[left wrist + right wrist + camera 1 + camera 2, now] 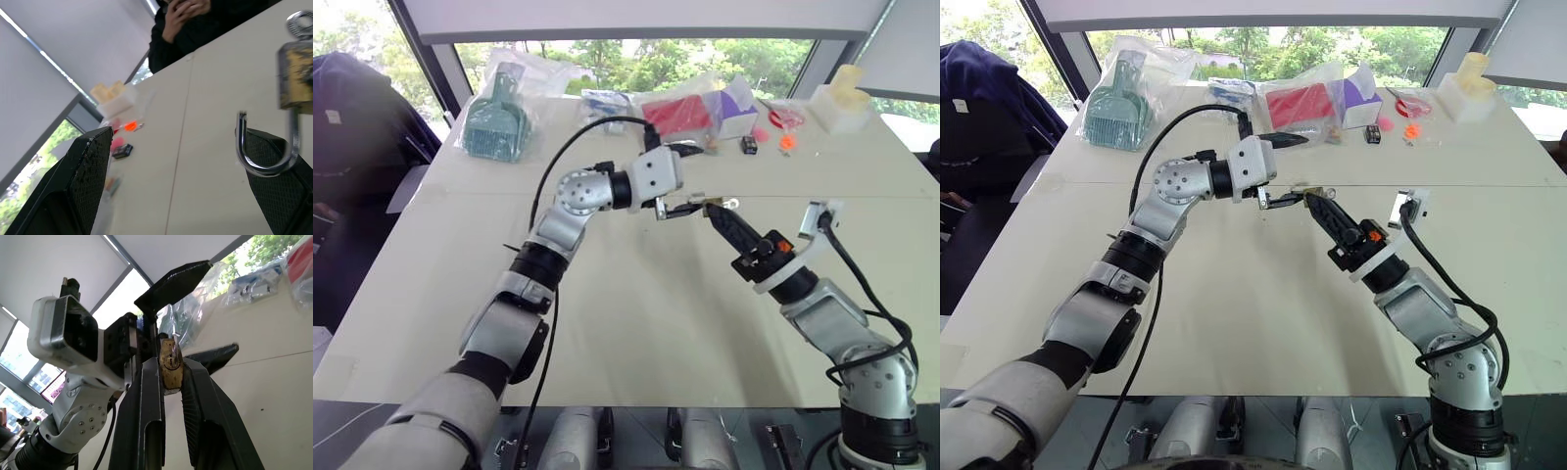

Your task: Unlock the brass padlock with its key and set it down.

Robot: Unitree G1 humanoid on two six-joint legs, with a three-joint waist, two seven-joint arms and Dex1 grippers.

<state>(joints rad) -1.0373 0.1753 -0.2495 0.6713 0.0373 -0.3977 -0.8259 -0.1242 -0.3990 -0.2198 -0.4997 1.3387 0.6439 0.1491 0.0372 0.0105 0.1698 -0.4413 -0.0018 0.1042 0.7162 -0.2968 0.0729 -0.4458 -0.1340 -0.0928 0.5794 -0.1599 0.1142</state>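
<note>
Right end effector (pixel 171 382) is clamping the small yellow-gold brass padlock (pixel 171 367) above the pale worktop (pixel 636 323), silvery shackle (pixel 266 147) swung open; left end effector (pixel 677 181) is standing spread beside it.

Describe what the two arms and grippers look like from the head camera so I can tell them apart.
Both arms have silver-grey shells with black joint bands and loose black cables. The left gripper has a white boxy wrist block and two black tapered fingers. The right gripper has a white ring bracket, black fingers and an orange mark at its base.
</note>
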